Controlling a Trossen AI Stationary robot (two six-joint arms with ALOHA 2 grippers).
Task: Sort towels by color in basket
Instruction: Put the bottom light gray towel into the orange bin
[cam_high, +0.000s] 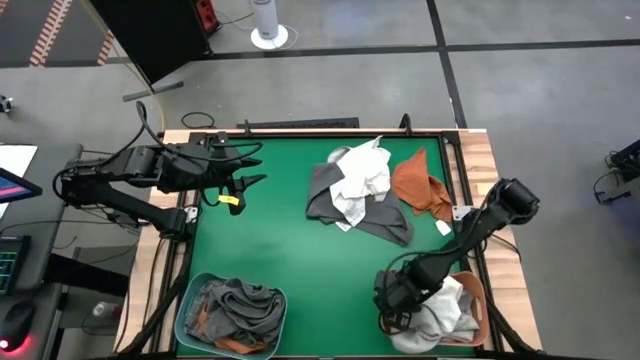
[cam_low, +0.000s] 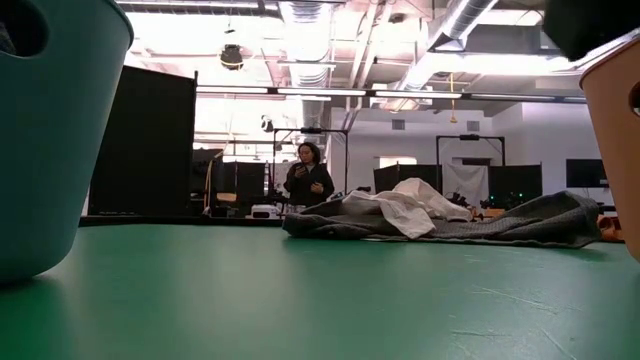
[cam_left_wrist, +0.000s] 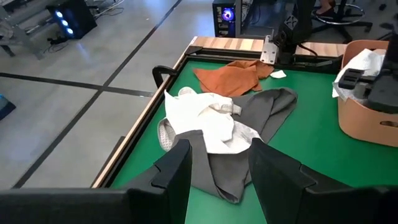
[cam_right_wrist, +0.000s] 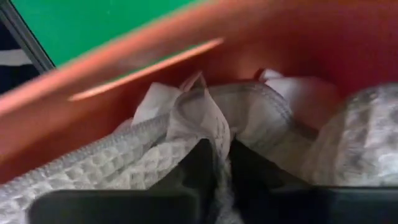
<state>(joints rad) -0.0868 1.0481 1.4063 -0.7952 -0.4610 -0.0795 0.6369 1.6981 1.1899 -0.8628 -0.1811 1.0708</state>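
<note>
While the left gripper hangs over the bench toward ten o'clock, its jaws stand partly apart with nothing between them, pointing across the green surface at the loose towels. The right gripper is down inside the orange basket at about five o'clock. In the right wrist view its fingers stand nearly together with a fold of the white checked towel pinched or just lying in the narrow gap; I cannot tell whether the fold is really gripped. Pale waffle-weave cloths lie around it in that basket.

Near one o'clock, a heap of towels lies on the bench: a dark grey towel spread at the bottom, a white towel crumpled on top of it, and a rust orange towel just beside them toward the bench's edge, touching the grey one. At seven o'clock, a teal basket holds grey towels with some rust orange cloth showing at its near edge.

Beyond the bench, in the low view, a person stands far back in the room.
</note>
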